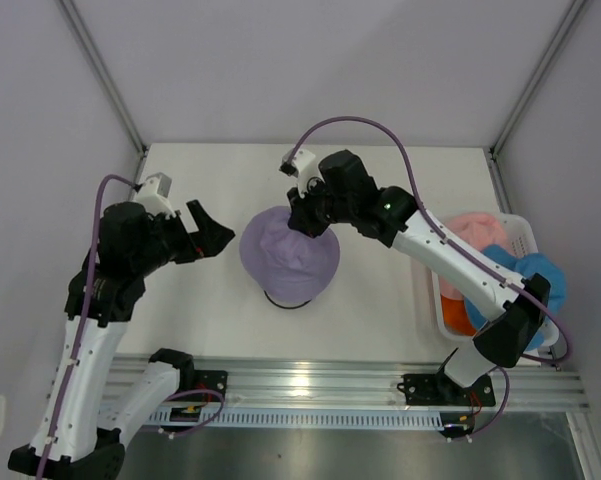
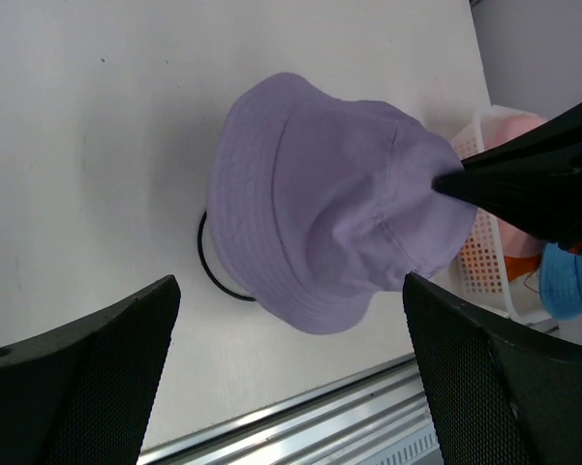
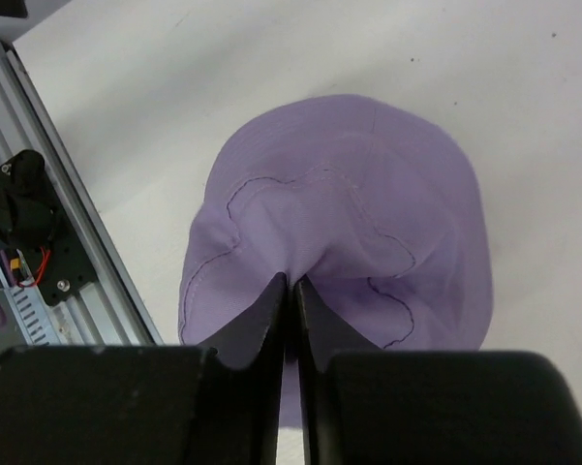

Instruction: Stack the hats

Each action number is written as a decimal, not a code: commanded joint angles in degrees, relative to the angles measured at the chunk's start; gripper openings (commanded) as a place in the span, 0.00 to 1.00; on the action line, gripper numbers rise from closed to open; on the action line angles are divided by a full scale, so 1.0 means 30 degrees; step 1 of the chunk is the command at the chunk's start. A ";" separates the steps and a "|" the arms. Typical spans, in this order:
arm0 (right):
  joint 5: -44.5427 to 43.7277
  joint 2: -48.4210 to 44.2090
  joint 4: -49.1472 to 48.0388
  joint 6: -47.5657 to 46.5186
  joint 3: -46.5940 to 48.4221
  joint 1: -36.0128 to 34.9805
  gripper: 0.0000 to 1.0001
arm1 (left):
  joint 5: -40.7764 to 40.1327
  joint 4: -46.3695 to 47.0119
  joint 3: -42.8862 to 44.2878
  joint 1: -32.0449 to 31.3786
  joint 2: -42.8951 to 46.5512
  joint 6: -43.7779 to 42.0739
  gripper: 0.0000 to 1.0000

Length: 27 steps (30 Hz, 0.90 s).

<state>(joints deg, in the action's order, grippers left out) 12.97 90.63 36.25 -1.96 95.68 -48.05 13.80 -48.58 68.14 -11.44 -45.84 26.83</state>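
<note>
The lavender hat [image 1: 288,255] sits crown-up over a black stand [image 2: 208,266], whose ring shows under the brim, in the middle of the table [image 1: 210,330].

The right arm reaches in from the near right of this hat, its long white link passing over the white basket [image 1: 525,232], and its wrist bends down onto the far right side of the crown. The right gripper [image 1: 310,218] has its jaws drawn almost together on a small fold of the purple fabric, which puckers around the fingertips in the right wrist view.

The left arm stands up from its base to the near left of the hat, its wrist turned toward the hat. The left gripper [image 1: 212,228] hangs just left of the brim, jaws spread wide, touching nothing.

To the right of the lavender hat, inside the basket, lie the pink hat [image 1: 472,228], the blue hat [image 1: 535,275] and the orange hat [image 1: 456,312].
</note>
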 commanded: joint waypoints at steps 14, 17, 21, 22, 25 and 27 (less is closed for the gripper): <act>-0.2273 -0.2844 0.0078 0.1909 0.1595 0.0575 1.00 | 0.1960 0.6433 -0.6508 0.0181 -0.0568 0.5176 0.91; -0.1981 -0.4016 -0.0974 0.3372 0.0485 0.2301 1.00 | 0.1874 0.7080 -0.7240 0.0269 -0.0831 0.5498 0.91; -0.1367 -0.5480 -0.3259 0.5483 -0.4160 0.4910 1.00 | 0.2165 0.8132 -0.8472 0.1029 -0.1153 0.6435 0.91; -0.1510 -0.5744 -0.4367 0.5805 -0.5048 0.5465 1.00 | 0.2283 0.8861 -0.9084 0.1205 -0.1241 0.6670 0.90; -0.2212 -0.6507 -0.5545 0.6451 -0.7308 0.5733 1.00 | 0.2780 1.0791 -1.0318 0.1820 -0.1446 0.7520 0.90; -0.2535 -0.6801 -0.6133 0.6832 -0.8129 0.5705 1.00 | 0.3538 1.2230 -1.1600 0.2376 -0.1534 0.7755 0.91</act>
<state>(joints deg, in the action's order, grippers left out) 7.20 70.63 24.08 14.55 74.46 -30.89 20.45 -21.65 37.12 -6.42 -50.26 46.68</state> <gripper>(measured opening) 0.993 0.906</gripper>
